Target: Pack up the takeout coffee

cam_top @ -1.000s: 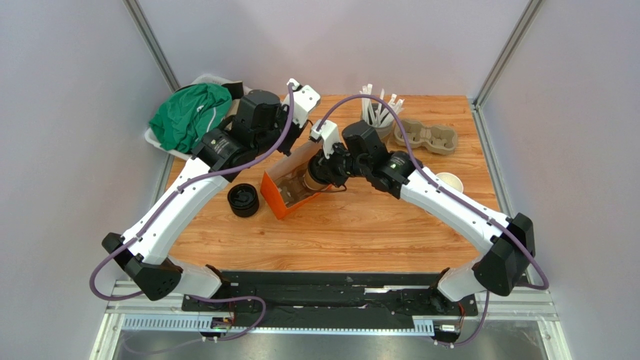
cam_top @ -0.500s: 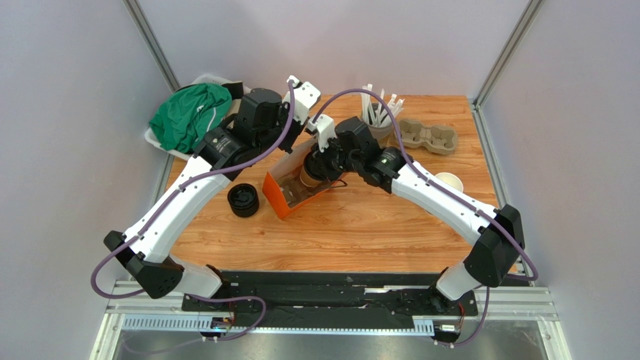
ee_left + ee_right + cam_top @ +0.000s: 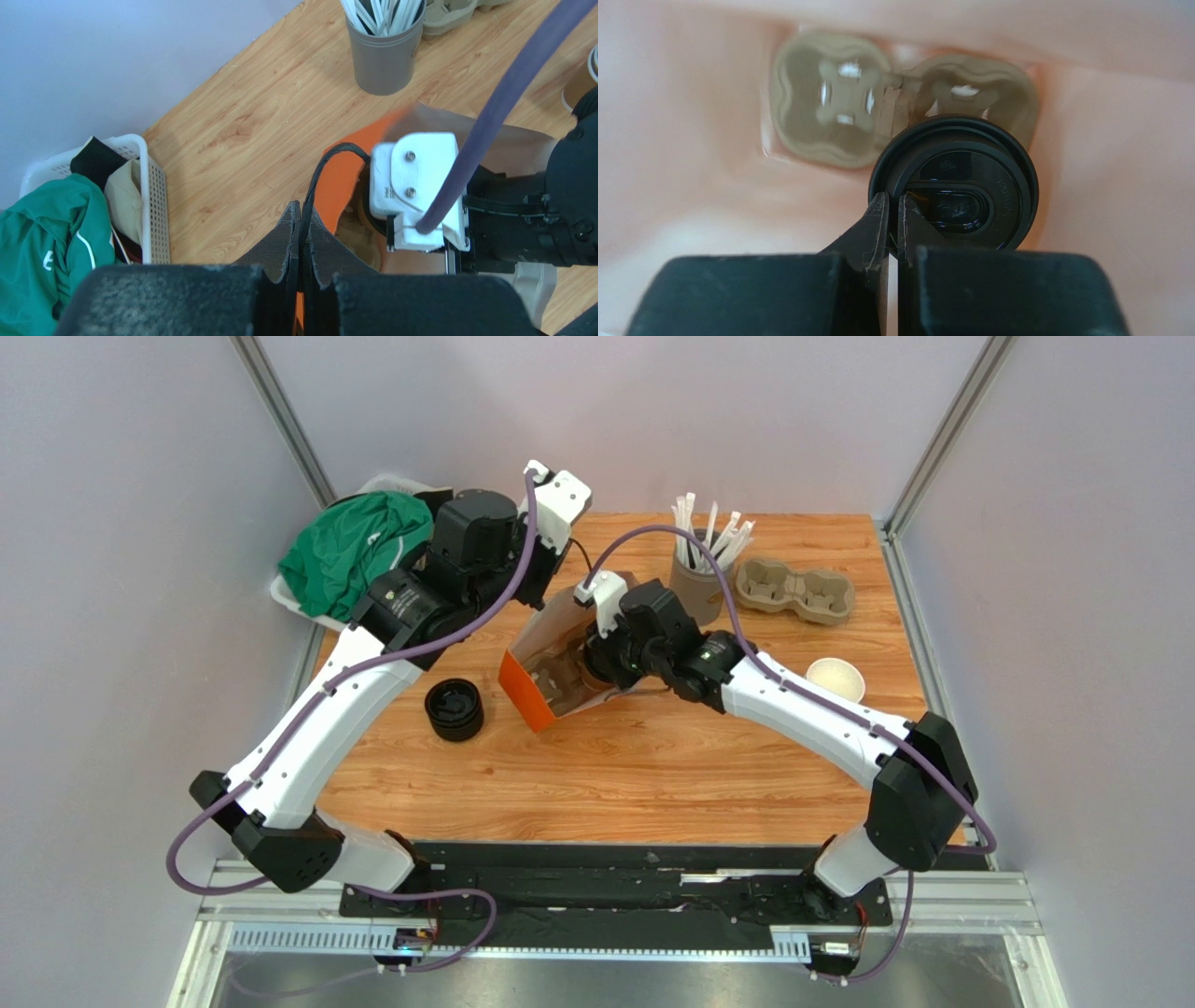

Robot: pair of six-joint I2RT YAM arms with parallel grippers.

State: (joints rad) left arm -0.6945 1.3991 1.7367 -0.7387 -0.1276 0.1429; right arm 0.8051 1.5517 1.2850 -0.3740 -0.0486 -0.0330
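Observation:
The takeout coffee shows from above as a round black lid (image 3: 955, 182); the tan cup under it is hidden. My right gripper (image 3: 894, 198) is shut on the lid's near-left rim and reaches inside the orange paper bag (image 3: 528, 689). A two-cup cardboard carrier (image 3: 829, 105) lies on the bag's floor just beyond the lid. My left gripper (image 3: 303, 206) is shut on the bag's thin black handle (image 3: 330, 157) and holds the bag's mouth (image 3: 344, 182) up and tilted. In the top view the right gripper (image 3: 582, 665) is sunk in the bag and the left gripper (image 3: 540, 588) hangs above its far edge.
A stack of black lids (image 3: 453, 710) stands left of the bag. A grey cup of white straws (image 3: 697, 574), a second cardboard carrier (image 3: 797, 591) and a lidless tan cup (image 3: 836, 676) sit at the back right. A white basket (image 3: 151, 203) with green cloth (image 3: 351, 546) stands at the back left.
My right gripper has pushed left and deeper into the bag with the coffee. The left gripper has lifted the handle, and the bag has shifted and tipped up more.

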